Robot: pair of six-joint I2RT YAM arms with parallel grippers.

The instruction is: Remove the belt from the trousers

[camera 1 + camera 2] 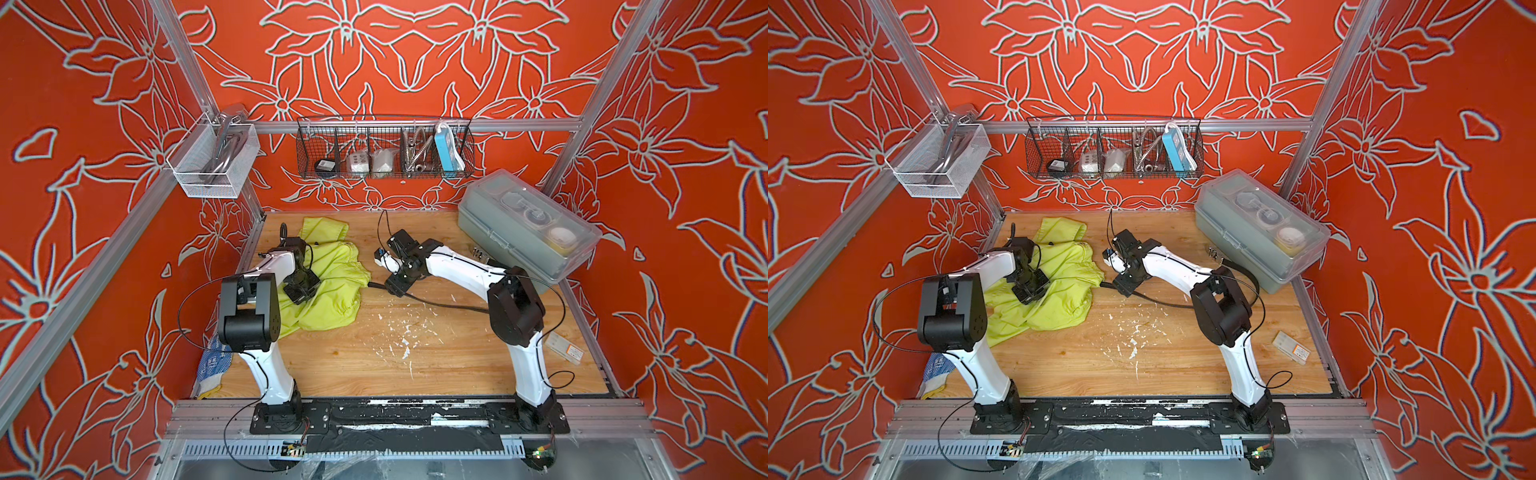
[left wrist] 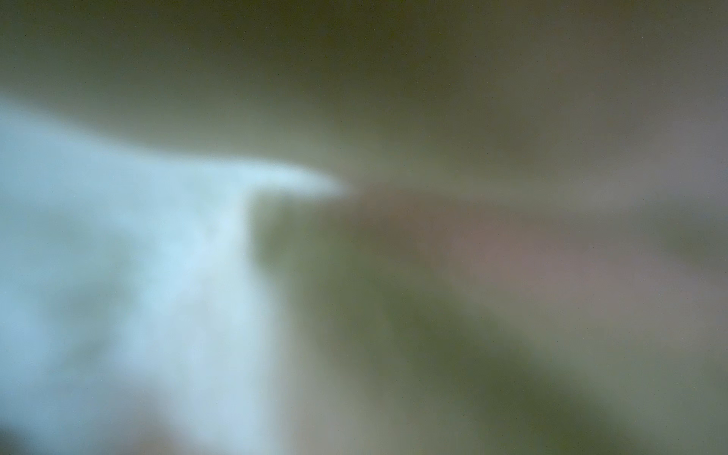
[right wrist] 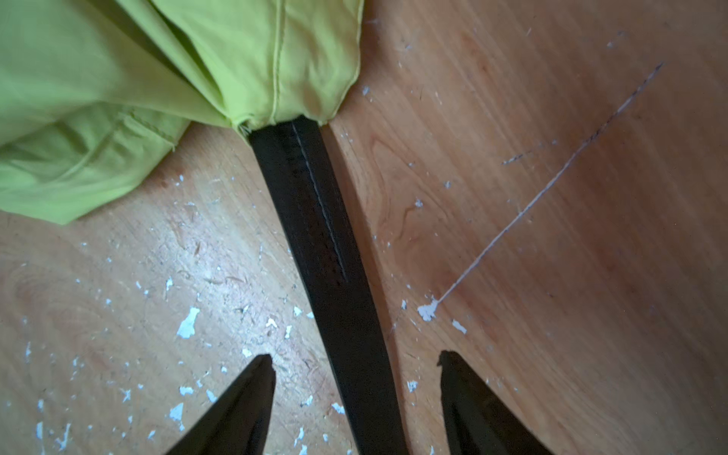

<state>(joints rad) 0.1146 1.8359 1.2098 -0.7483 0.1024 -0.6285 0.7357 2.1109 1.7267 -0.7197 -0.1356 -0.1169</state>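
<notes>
The left gripper, clenched, bears on the trousers, which we judge anchors them; fabric pinched or not, we cannot tell. The right gripper is released, jaws straddling the belt, which leaves the waistband across the table, placed for pulling.

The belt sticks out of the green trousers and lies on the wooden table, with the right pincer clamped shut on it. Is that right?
The belt does stick out of the green trousers and lie on the wooden table, but the right pincer is open, not shut on it: its fingers stand apart on either side of it. The right wrist view shows this.
</notes>
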